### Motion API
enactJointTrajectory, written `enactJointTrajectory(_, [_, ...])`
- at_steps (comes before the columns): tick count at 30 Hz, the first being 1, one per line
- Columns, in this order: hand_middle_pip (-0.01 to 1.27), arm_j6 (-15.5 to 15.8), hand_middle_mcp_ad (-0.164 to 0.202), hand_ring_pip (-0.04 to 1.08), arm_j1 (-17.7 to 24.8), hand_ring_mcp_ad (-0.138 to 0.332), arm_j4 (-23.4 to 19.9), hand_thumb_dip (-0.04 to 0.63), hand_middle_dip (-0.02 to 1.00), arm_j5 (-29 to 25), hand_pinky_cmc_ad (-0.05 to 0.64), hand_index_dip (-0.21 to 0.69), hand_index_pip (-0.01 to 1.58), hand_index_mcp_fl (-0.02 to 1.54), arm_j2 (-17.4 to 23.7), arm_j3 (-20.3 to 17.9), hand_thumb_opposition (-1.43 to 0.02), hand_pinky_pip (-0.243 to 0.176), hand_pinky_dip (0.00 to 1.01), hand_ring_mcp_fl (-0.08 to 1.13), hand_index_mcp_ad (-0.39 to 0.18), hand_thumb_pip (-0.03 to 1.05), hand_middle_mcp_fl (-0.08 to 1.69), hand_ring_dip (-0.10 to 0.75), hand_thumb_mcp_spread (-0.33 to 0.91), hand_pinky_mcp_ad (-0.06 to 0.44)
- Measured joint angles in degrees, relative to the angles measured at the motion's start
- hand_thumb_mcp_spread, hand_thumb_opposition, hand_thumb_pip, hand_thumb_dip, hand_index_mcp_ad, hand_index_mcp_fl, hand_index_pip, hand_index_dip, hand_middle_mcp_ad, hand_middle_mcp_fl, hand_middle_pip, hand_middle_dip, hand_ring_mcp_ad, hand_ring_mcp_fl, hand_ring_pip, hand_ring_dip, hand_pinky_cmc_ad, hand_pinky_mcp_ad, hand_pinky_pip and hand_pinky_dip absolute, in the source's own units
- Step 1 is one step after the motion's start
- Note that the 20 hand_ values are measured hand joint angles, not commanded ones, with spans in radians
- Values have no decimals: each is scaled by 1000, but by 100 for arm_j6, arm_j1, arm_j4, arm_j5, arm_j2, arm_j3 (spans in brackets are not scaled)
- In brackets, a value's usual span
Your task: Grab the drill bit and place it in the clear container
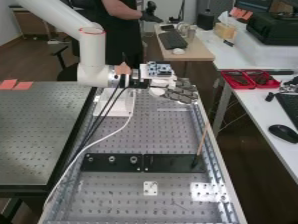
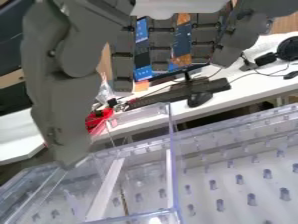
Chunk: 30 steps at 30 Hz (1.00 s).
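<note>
I hold my hand above the far right corner of the perforated bench. My fingers reach out nearly level, and my thumb stands well apart from them across an open gap. Below me in the wrist view lies the clear container, its thin walls upright, with the bench's holes visible through it. A slim brownish thing shows through the plastic; whether that is the drill bit, and whether it lies inside or behind a wall, I cannot tell. Nearer the bench's middle, a black plate lies crosswise, its right end close to the right edge. At that end a thin tan stick stands tilted. The red trays sit at the white desk's left edge.
</note>
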<state>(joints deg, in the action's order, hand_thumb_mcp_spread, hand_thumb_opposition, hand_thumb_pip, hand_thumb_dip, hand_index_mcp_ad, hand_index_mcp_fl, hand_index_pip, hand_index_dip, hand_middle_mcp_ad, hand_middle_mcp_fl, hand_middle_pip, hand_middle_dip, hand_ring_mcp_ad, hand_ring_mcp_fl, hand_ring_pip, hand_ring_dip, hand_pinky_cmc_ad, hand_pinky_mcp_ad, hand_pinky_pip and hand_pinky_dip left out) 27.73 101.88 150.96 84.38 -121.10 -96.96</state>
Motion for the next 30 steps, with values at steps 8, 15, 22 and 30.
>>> enactJointTrajectory(8, [126,23,59,94,-55,202,-75,223,175,60,302,293,138,152,100,-54,-773,-77,195,0,-101,349,16,12,471,164])
enactJointTrajectory(15, [126,192,56,94,-250,206,-117,225,171,161,302,293,119,159,559,-213,-761,-77,192,0,-98,344,12,12,468,164])
enactJointTrajectory(22, [126,427,59,94,-606,202,98,190,171,268,302,295,101,152,1378,-410,-716,-77,192,-2,-75,248,3,12,410,182])
enactJointTrajectory(30, [140,661,61,94,-964,206,759,115,171,167,367,295,89,136,2176,-487,-709,-77,227,-5,-56,213,0,12,382,265])
